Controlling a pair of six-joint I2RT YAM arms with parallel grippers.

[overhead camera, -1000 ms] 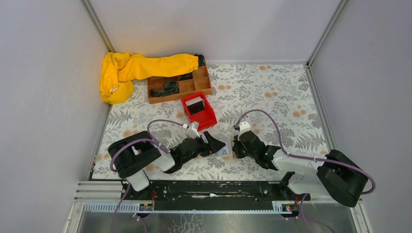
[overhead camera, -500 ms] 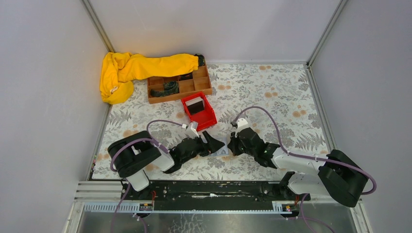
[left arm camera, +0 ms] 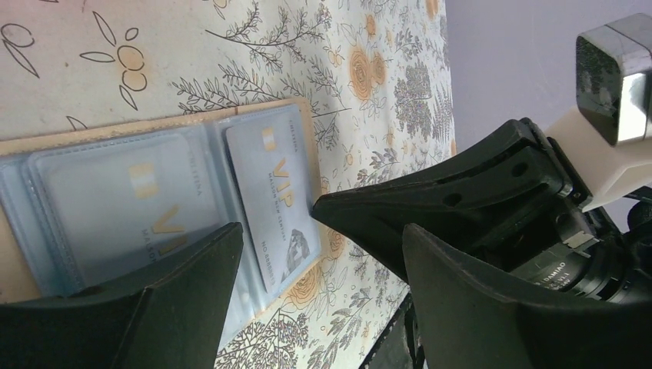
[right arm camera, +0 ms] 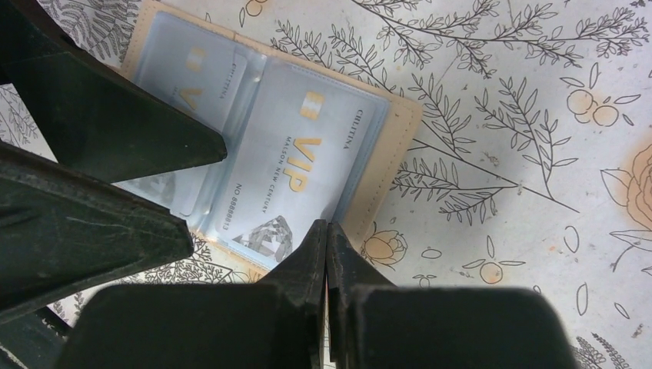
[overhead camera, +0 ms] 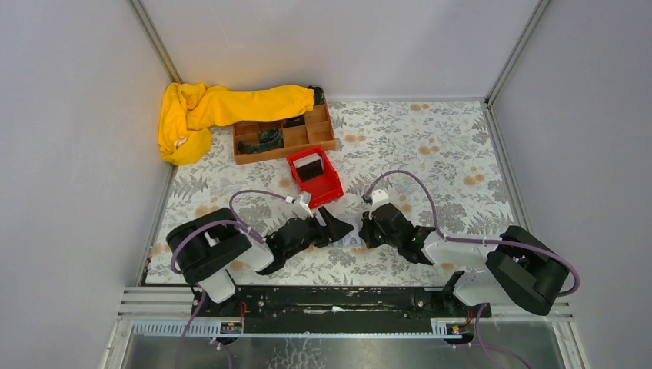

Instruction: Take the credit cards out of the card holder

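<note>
Right hand [right arm camera: 327,231]: fingers pressed together, nothing between them. The shut tip sits at the tan end border of the card holder [right arm camera: 400,127]. Contact cannot be told.
Left hand [left arm camera: 323,231]: fingers apart, gripping nothing. It straddles the holder from the opposite side, with one finger covering part of the inner pocket.
Card holder: lies open and flat, tan side up, close to the near edge of the tabletop [overhead camera: 430,154], about midway along it, between the two hands.
Credit cards: the outer card [right arm camera: 296,165] and inner card [right arm camera: 192,77], both grey, lie side by side under clear pockets.
Key relation: the outer card lies just beyond the right tip. Its long side runs parallel to the border at that tip, across the holder's long axis. The right hand is the nearer one.
Judged step: starting extraction of the outer card, with no card out of the holder yet.
Top view: hides most of the holder beneath both hands. It shows the red bin [overhead camera: 329,191] farther in from the near edge.
Wrist views: only these show the cards and pockets.
</note>
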